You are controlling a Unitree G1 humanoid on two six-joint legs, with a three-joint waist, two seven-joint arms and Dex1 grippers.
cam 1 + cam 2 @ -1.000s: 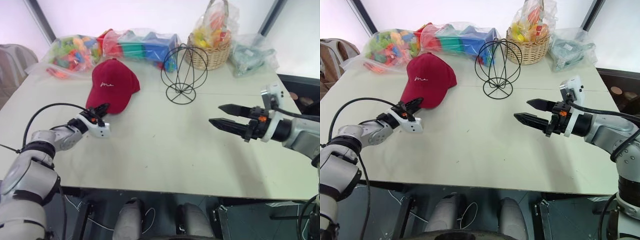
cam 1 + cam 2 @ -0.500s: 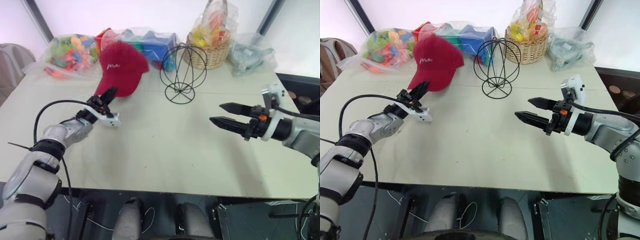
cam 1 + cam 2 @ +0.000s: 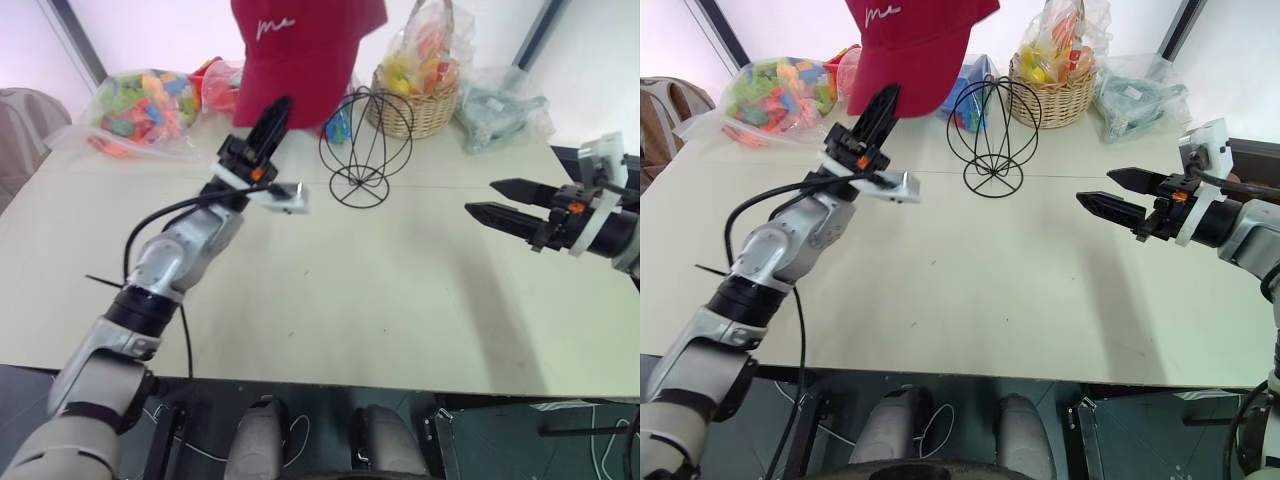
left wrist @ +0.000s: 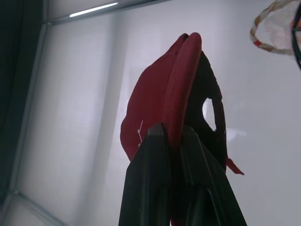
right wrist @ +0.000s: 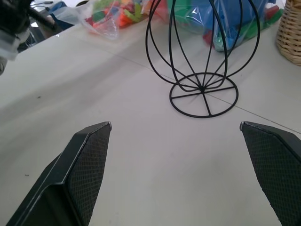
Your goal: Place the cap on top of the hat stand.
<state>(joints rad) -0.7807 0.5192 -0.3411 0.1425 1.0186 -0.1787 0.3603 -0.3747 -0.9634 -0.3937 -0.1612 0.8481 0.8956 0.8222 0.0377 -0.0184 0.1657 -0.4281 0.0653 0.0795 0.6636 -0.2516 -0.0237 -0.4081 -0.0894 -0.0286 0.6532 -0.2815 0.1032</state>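
Note:
My left gripper (image 3: 280, 107) is shut on the brim of the dark red cap (image 3: 300, 55), which hangs high above the table, left of and above the hat stand (image 3: 366, 145). The left wrist view shows the brim (image 4: 181, 94) pinched between the two black fingers. The black wire hat stand stands bare on the table at the back centre, also seen in the right wrist view (image 5: 202, 52). At the right of the table my right gripper (image 3: 482, 197) is open and empty, pointing left toward the stand, well short of it.
Along the table's back edge lie bags of colourful toys (image 3: 150, 105) and blue and green blocks (image 3: 970, 80), a wicker basket (image 3: 425, 100) of bagged toys, and a clear bag (image 3: 505, 110) at the right. The pale table (image 3: 340, 300) is bare in the middle and front.
My left arm has lifted the cap off the table, up and to the right toward the hat stand. My right gripper has drawn back to the right, still open.

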